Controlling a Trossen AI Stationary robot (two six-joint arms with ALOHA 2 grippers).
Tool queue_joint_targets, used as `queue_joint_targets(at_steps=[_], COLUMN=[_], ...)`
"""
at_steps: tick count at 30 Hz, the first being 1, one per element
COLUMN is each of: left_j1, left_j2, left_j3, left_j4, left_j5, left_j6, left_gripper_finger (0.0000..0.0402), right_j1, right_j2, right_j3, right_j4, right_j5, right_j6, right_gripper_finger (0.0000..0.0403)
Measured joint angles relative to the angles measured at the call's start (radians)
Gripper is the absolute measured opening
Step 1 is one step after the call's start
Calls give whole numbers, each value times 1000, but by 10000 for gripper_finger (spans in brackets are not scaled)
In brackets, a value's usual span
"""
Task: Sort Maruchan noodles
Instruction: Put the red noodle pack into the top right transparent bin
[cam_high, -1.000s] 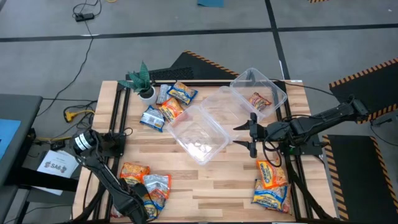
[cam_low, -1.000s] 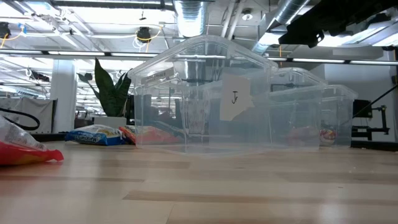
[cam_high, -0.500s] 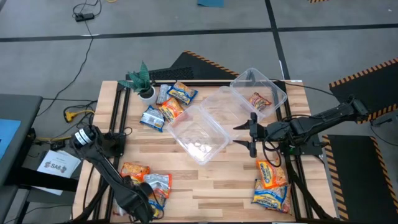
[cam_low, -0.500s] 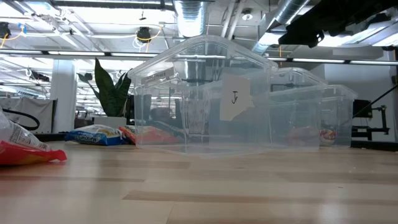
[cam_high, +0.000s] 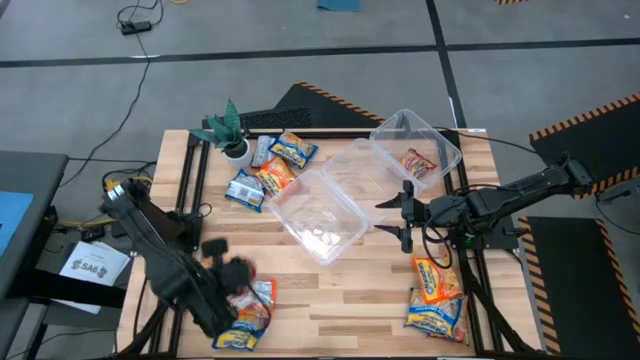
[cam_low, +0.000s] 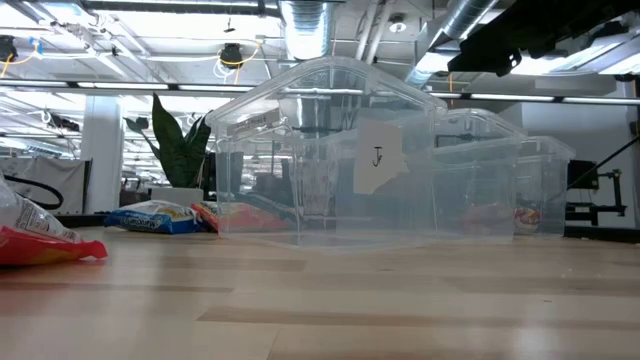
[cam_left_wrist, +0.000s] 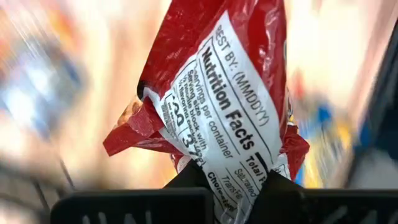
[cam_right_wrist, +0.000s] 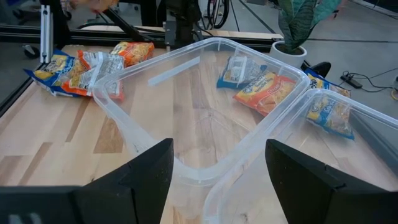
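Observation:
Maruchan noodle packets lie flat in three groups: far left (cam_high: 270, 170), near right (cam_high: 437, 295) and near left (cam_high: 250, 305). One more (cam_high: 418, 163) lies inside the far right clear tub (cam_high: 415, 130). My left gripper (cam_high: 232, 272) is over the near left group, shut on a red packet with a white nutrition label (cam_left_wrist: 217, 93). My right gripper (cam_high: 405, 215) hangs open beside the middle tub (cam_right_wrist: 205, 118), with nothing between its fingers. My left gripper pinches the red packet by one crumpled end (cam_left_wrist: 208, 165) between its two fingers (cam_left_wrist: 186, 180). The rest of the packet stands out beyond the fingertips with its printed back toward the wrist camera. It is clear of the table.
Three clear tubs sit in a slanting row across the table's middle (cam_high: 320, 215), (cam_high: 355, 165); the nearest carries a paper label (cam_low: 378, 157). A small potted plant (cam_high: 228, 130) stands at the far left. Bare wood lies along the near middle (cam_high: 340, 300).
My left gripper has shut on the red packet near the table's near edge. It has then swung away from that edge toward the table's middle, taking the packet along. My right gripper has kept still.

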Motion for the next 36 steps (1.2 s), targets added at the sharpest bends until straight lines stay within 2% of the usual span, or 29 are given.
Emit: queue_joint_targets(at_steps=[3,5,7,9,12,15,19,21,24,30,33,36], left_j1=[55,113,182,261,398,533,678,736,800,848,877,937], left_j2=[-85,-143,-205,-268,-359,-427,-477,-485,-482,-439,-383,-305], left_j3=[-38,-91,-174,-284,-489,-672,-827,-861,-868,-868,-868,-851], left_j4=[112,218,353,522,810,1087,1445,1581,1646,1771,1877,1970], left_j5=[-190,-226,-214,-160,-3,155,307,389,457,423,354,349], left_j6=[208,346,482,613,767,872,976,997,999,1019,1048,1049], left_gripper_finger=[1,0,0,0,0,0,0,0,0,0,0,0], right_j1=[0,0,0,0,0,0,0,0,0,0,0,4], right_j2=[0,0,0,0,0,0,0,0,0,0,0,0], right_j3=[0,0,0,0,0,0,0,0,0,0,0,-1], right_j4=[0,0,0,0,1,3,32,42,46,94,179,288], right_j5=[1,1,1,1,1,1,1,1,1,1,1,1], right_j6=[0,0,0,0,0,1,0,0,-2,-30,-71,-116], right_gripper_finger=[276,276,276,276,276,276,276,276,276,276,276,276])
